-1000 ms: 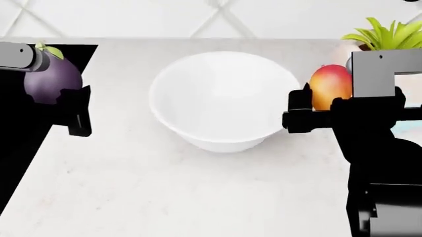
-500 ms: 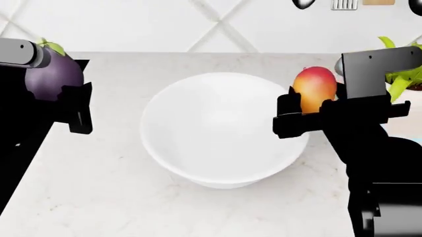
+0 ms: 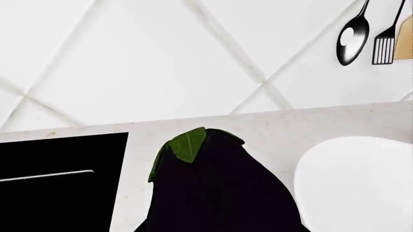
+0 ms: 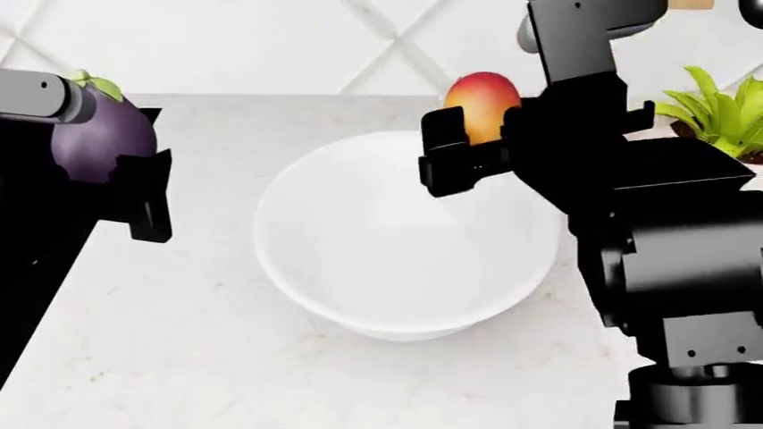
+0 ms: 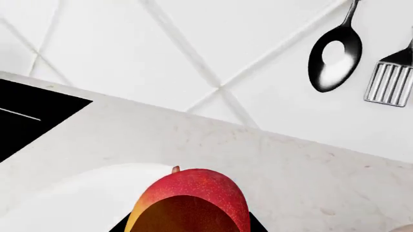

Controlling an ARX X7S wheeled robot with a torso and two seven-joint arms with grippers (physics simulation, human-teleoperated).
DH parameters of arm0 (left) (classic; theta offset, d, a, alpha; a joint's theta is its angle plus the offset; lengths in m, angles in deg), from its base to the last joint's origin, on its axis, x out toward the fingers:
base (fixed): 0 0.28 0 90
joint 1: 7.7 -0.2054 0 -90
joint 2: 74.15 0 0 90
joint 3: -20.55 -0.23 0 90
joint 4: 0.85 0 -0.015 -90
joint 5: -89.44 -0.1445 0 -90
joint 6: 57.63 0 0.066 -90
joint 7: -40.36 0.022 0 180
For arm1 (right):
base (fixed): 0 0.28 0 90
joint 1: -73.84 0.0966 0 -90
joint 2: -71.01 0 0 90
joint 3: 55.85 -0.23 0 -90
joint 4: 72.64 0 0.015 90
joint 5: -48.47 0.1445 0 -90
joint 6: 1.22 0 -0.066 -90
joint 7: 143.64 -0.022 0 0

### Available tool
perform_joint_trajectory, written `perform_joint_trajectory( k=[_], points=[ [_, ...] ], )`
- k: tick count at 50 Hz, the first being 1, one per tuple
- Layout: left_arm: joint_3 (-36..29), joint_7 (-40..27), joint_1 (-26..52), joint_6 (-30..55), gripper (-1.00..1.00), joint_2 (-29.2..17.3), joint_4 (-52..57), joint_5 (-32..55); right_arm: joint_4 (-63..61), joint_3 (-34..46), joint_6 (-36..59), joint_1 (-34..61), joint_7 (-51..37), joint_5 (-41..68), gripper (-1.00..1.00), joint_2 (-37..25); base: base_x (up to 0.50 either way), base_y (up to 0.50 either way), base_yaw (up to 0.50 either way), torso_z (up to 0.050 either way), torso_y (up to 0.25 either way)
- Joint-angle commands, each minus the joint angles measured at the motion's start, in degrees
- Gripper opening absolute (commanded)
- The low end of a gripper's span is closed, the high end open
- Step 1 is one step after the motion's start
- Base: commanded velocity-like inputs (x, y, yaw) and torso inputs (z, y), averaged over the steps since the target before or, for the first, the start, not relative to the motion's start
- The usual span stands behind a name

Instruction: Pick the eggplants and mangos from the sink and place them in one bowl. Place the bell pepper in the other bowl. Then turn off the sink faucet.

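Two pincers are loaded, one fruit each. Your right pincer (image 4: 471, 143) is clamped on the mango (image 4: 482, 107), its black fingers (image 4: 444, 165) on either side of the fruit, and your right arm reaches in from the right of the head view, its grey and black links stacked from the lower right corner up toward the wall. The mango hangs above the far right rim of the white bowl (image 4: 394, 259), not touching it. In the right wrist view the mango (image 5: 190, 200) fills the lower middle, red on top and orange below, with the bowl's pale rim (image 5: 71, 195) just under it and the speckled counter (image 5: 310, 179) running back to the tiled wall.

Your left pincer (image 4: 113, 165) is clamped on the eggplant (image 4: 102, 134), held at the left edge of the head view over the boundary between the black sink (image 4: 30, 259) and the counter (image 4: 179, 340). The grey forearm comes in level from the left edge, and one black finger (image 4: 143, 197) hangs down on the bowl side of the fruit. The eggplant is well apart from the bowl. In the left wrist view the eggplant (image 3: 219, 193) stands with its green cap (image 3: 184, 147) uppermost, the sink (image 3: 58, 183) to one side and the bowl (image 3: 358, 183) to the other.

A spoon (image 5: 334, 58) and a spatula (image 5: 390, 79) hang on the wall, and a green plant (image 4: 721, 116) sits behind your right arm.
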Motion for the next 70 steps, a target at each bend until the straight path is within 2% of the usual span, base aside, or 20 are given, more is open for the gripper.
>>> perform_joint_trajectory(
  k=[1, 13, 22, 30, 33, 42, 53, 63, 64, 70],
  points=[
    [0.24, 0.87, -0.13, -2.33, -1.0, 1.02, -1.21, -0.37, 8.22, 2.8, 0.73, 10.89, 1.26, -1.32, -1.0, 5.5, 0.0, 0.0, 0.0, 0.0, 0.0],
    [0.19, 1.36, -0.33, -2.7, -1.0, 0.81, -1.71, -0.48, 17.16, 9.15, 1.46, 11.03, 5.73, -2.11, -1.0, 7.1, 0.0, 0.0, 0.0, 0.0, 0.0],
    [0.52, 0.93, -0.98, -2.72, -1.0, 0.42, -0.97, -0.01, 25.5, 11.16, -1.78, 12.06, 7.0, -2.94, -1.0, 8.8, 0.0, 0.0, 0.0, 0.001, 0.001],
    [0.73, 1.2, -1.61, -3.11, -1.0, 0.14, -1.09, 0.17, 46.31, 13.92, -13.15, 16.42, 10.78, -4.61, -1.0, 12.67, 0.0, 0.0, 0.0, 0.0, 0.001],
    [0.84, 0.95, -1.61, -2.98, -1.0, 0.0, -0.79, 0.35, 50.39, 15.02, -14.92, 17.22, 12.37, -5.08, -1.0, 13.83, 0.0, 0.0, 0.0, 0.0, 0.0],
    [0.2, 1.57, -1.24, -3.51, -1.0, 0.82, -1.95, -0.36, 53.41, 16.18, -16.25, 16.75, 12.37, -4.09, -1.0, 14.72, 0.0, 0.0, 0.0, 0.0, 0.0],
    [-0.17, 2.09, -1.54, -4.14, -1.0, 1.06, -2.72, -0.86, 53.35, 28.88, -15.01, 15.5, 10.48, 9.08, -1.0, 14.8, 0.0, 0.0, 0.0, 0.0, 0.001],
    [0.08, 1.96, -1.87, -4.12, -1.0, 0.64, -2.31, -0.45, 53.58, 31.41, -15.02, 15.97, 9.24, 12.26, -1.0, 14.76, 0.0, 0.0, 0.0, 0.001, 0.001],
    [0.06, 2.0, -1.8, -4.14, -1.0, 0.69, -2.39, -0.47, 53.59, 31.08, -14.96, 16.12, 9.21, 12.17, 1.0, 14.73, 0.0, 0.0, 0.0, 0.0, 0.0],
    [0.34, 2.0, -0.86, -3.92, -1.0, 0.7, -2.78, -0.19, 53.46, 30.07, -14.34, 16.45, 8.76, 12.14, 1.0, 14.73, 0.0, 0.0, 0.0, 0.0, 0.0]
  ],
)
